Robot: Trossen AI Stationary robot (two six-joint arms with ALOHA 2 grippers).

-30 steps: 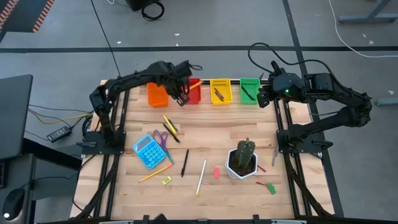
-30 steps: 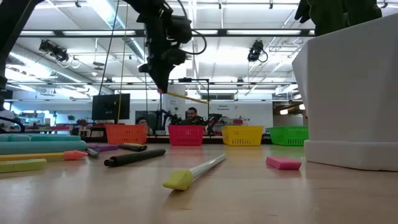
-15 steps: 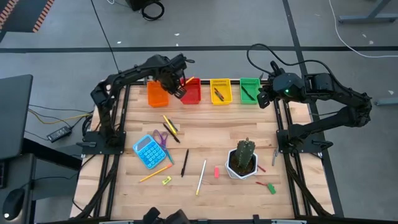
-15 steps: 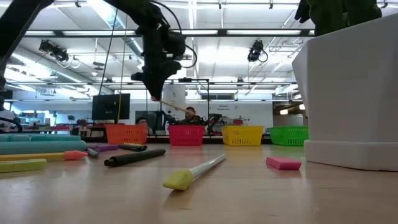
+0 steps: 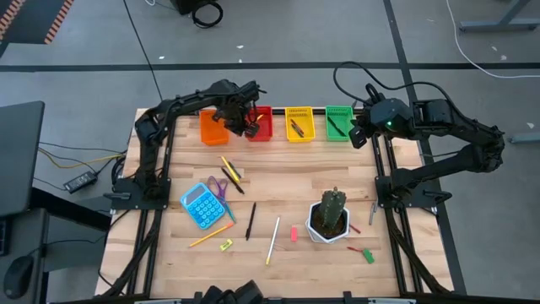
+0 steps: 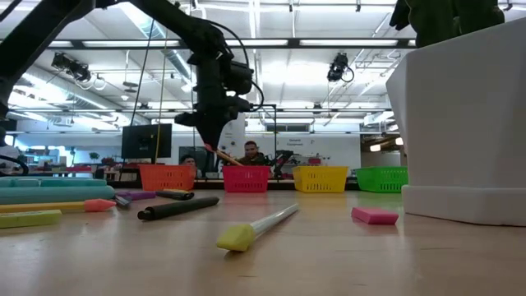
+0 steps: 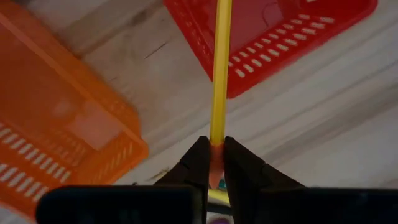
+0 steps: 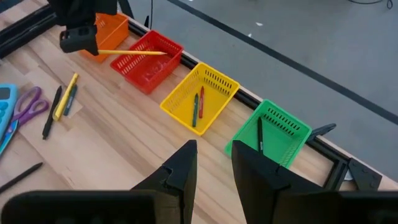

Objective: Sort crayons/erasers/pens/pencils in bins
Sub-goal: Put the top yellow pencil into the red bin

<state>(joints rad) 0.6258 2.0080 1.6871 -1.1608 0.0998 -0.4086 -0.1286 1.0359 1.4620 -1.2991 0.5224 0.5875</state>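
While the left gripper (image 7: 212, 163) hovers between orange bin (image 5: 213, 127) and red bin (image 5: 261, 124), it's clenched on a yellow pencil (image 7: 219, 68) | pencil pokes out over the red bin | right gripper (image 8: 213, 163) waits by the green bin (image 8: 271, 134), fingers parted, grasping nothing

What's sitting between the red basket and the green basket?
The yellow bin sits between the red bin and the green bin, with crayons lying inside it. The right wrist view shows this best.
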